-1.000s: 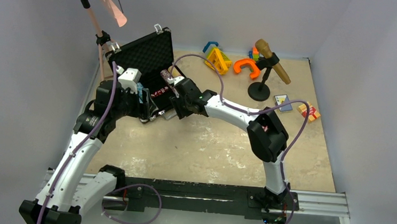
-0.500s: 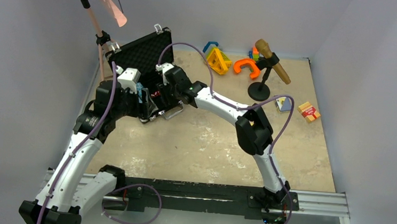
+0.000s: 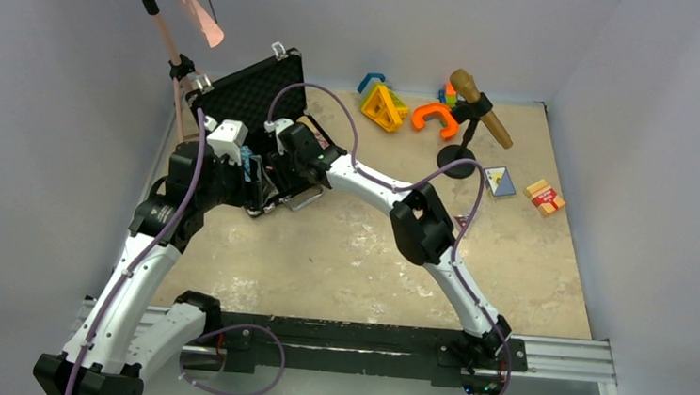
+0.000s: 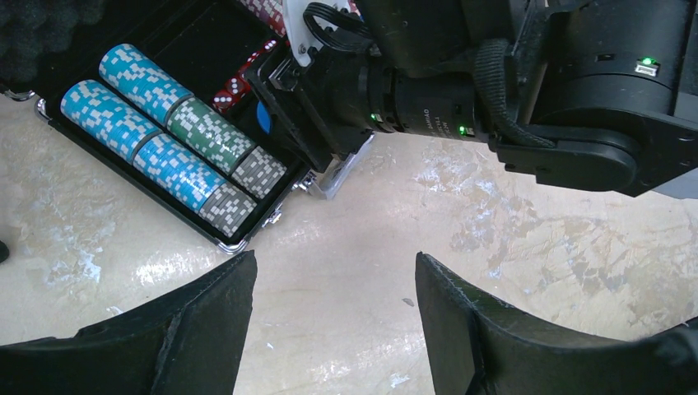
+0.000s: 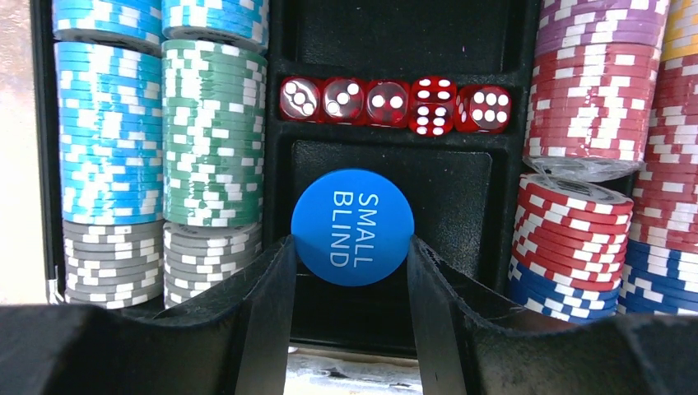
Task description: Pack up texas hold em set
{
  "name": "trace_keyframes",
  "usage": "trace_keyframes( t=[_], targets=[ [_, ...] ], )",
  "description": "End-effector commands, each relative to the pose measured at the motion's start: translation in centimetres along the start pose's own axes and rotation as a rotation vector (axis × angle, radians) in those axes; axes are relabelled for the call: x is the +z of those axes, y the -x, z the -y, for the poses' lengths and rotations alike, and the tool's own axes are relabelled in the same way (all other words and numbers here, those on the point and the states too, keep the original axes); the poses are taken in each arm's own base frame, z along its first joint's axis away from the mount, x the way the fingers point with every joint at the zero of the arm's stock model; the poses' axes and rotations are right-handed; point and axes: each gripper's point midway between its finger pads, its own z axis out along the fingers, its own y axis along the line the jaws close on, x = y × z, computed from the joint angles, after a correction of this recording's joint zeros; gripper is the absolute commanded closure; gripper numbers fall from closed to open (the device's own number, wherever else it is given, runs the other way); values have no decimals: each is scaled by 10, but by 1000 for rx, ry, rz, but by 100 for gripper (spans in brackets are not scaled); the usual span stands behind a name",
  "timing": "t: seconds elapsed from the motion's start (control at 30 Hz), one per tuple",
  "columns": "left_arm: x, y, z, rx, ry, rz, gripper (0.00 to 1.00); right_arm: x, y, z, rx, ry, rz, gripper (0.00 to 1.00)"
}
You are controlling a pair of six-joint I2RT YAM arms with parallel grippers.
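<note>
Right claw (image 5: 350,257) now over briefcase (image 3: 250,95), gripping disc (image 5: 352,226)

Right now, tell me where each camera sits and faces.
Top external: above, behind the bases, looking down on left arm, right arm and open briefcase.
Left wrist: down past its open left end effector at chip rows and right arm.
Right wrist: into the briefcase; right end effector grips SMALL BLIND disc.
Both wrists share the chip rows.

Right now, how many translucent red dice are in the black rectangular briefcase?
5. The red dice sit side by side in one row in the narrow centre slot of the briefcase, just above the blue SMALL BLIND disc. Any others would be hidden from the right wrist camera.
</note>
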Motion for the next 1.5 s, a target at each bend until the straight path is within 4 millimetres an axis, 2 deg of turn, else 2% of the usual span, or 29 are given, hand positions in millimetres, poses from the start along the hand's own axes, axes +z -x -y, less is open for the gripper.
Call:
trace_keyframes(
  t=[0.0, 0.3, 0.7, 0.9, 1.0, 1.2, 1.37, 1.47],
  targets=[
    [-4, 11, 3, -5, -6, 41, 26, -9, 22, -1, -20, -8, 38, 68],
    [-4, 11, 4, -5, -8, 42, 26, -4, 14, 9, -25, -61, 17, 62],
    [-4, 10, 4, -5, -7, 39, 26, 0, 13, 6, -36, -43, 13, 36],
    [-4, 10, 3, -4, -4, 39, 26, -5, 19, 4, -48, -28, 27, 35],
    [-6, 12, 2, -3, 5, 48, 26, -21, 32, 2, -49, -17, 66, 35],
    [-15, 18, -6, -1, 54, 99, 26, -76, 69, -9, -78, 52, 189, 35],
    [-19, 21, -9, 0, 74, 133, 26, -120, 76, -7, -78, 57, 229, 35],
    [-19, 21, -9, 2, 73, 131, 26, -144, 63, 3, -40, 38, 219, 35]
  ],
)
